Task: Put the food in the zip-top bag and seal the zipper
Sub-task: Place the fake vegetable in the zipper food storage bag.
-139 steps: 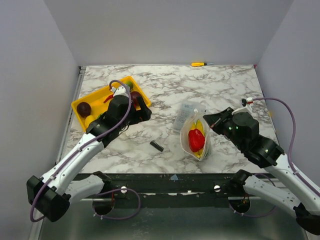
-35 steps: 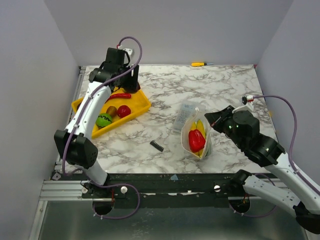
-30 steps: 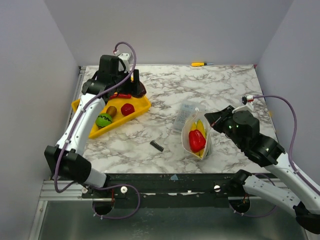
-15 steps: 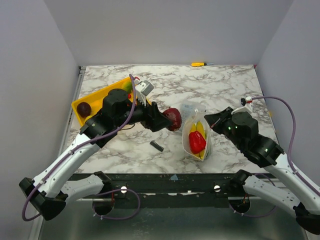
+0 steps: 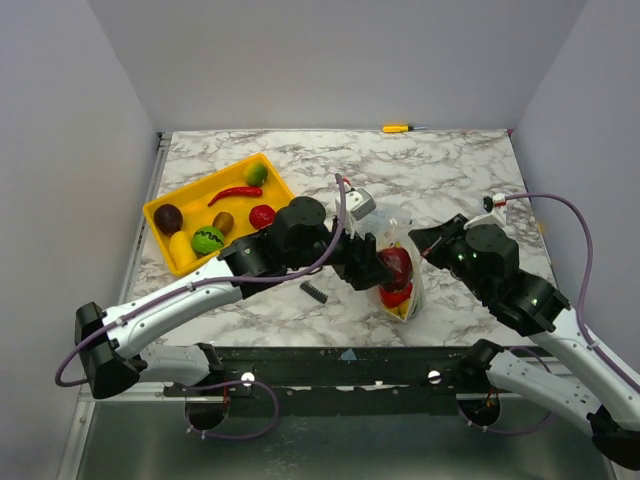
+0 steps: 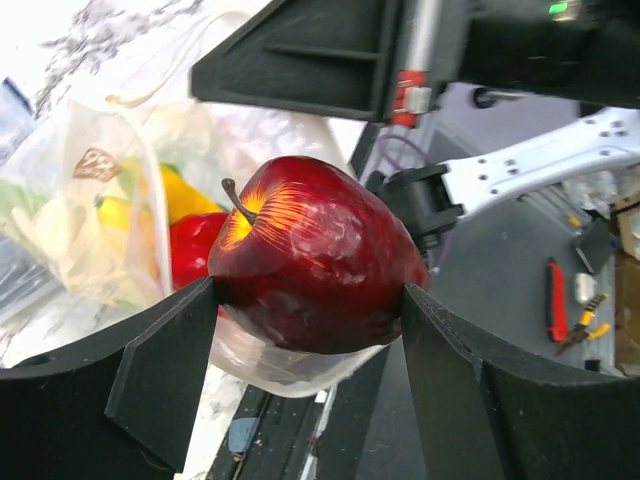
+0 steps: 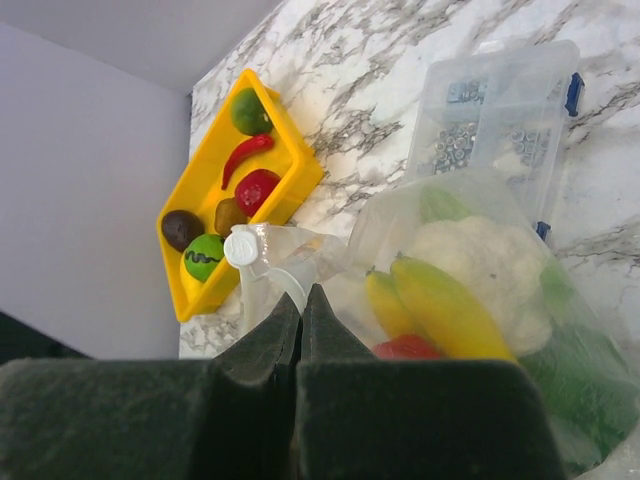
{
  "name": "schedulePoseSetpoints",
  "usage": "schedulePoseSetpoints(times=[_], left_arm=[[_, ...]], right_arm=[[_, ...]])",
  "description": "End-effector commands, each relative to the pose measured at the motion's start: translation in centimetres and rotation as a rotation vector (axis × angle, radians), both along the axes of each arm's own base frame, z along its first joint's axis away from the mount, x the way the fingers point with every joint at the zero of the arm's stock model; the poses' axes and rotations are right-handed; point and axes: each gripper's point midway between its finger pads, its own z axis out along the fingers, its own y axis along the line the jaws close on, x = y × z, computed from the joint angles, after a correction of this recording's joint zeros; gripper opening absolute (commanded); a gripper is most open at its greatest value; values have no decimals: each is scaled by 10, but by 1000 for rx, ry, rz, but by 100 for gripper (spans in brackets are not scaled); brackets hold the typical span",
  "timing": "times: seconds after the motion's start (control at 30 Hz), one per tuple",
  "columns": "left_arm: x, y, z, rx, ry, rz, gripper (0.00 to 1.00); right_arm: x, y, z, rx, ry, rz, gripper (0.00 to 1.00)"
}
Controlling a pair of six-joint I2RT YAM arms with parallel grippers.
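The clear zip-top bag (image 5: 402,290) stands open at mid-table, holding a white cauliflower (image 7: 478,258), yellow bananas (image 7: 440,300) and a red piece (image 5: 396,295). My left gripper (image 5: 385,265) is shut on a dark red apple (image 5: 398,263) and holds it at the bag's mouth; in the left wrist view the apple (image 6: 315,255) sits between both fingers (image 6: 160,370) above the bag (image 6: 110,230). My right gripper (image 5: 424,243) is shut on the bag's zipper rim (image 7: 285,275), beside a white tab (image 7: 241,246). More food lies in the yellow tray (image 5: 160,208).
The tray holds a dark purple piece (image 5: 168,216), a red chili (image 5: 235,192), green pieces (image 5: 208,239) and a red piece (image 5: 262,215). A clear box of screws (image 7: 500,110) lies behind the bag. A small black part (image 5: 314,292) lies near the front; a yellow screwdriver (image 5: 397,128) lies at the back edge.
My left arm has carried the dark red apple rightward from beside the tray to the bag's mouth. My right gripper has kept its hold on the bag's rim.
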Motion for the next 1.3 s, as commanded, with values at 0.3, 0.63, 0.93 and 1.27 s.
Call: schedulePoseSetpoints(times=[0.3, 0.63, 0.93, 1.27], left_arm=[[27, -30, -23, 108, 60, 85, 40], [33, -29, -22, 143, 38, 103, 87], [29, -9, -10, 132, -10, 123, 92], [31, 32, -34, 218, 9, 251, 67]], right_arm=[[-2, 1, 12, 39, -23, 0, 0], [-2, -3, 14, 26, -29, -11, 0], [0, -2, 14, 15, -28, -9, 0], [-1, -3, 15, 25, -33, -12, 0]])
